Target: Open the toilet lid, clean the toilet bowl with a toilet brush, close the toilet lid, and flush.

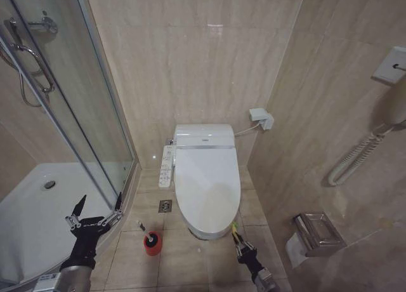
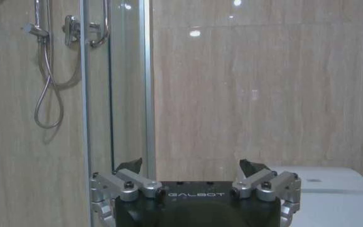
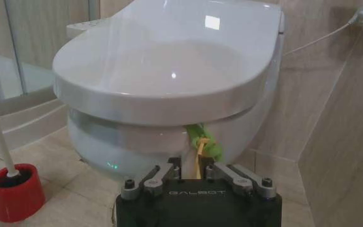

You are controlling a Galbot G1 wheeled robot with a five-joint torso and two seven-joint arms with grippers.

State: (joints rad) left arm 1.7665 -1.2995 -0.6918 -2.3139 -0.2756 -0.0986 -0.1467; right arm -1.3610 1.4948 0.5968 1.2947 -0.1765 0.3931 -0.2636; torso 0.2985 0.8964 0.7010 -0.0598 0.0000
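Head view: toilet lid [image 1: 207,184] down over toilet bowl [image 1: 204,230], well ahead of left hand [image 1: 96,207], fingers spread wide, empty, beside shower glass [image 1: 95,114]. Toilet brush [image 1: 151,240] upright in red holder on floor, between both hands. Right hand [image 1: 237,236] pinched on green-and-yellow tab [image 1: 234,228] at lid's front edge. Left wrist view: left hand [image 2: 191,166] agape, nothing between fingers. Right wrist view: right hand [image 3: 194,166] gripping tab [image 3: 202,142] just under lid [image 3: 168,61]; brush [image 3: 11,184] off to one side.
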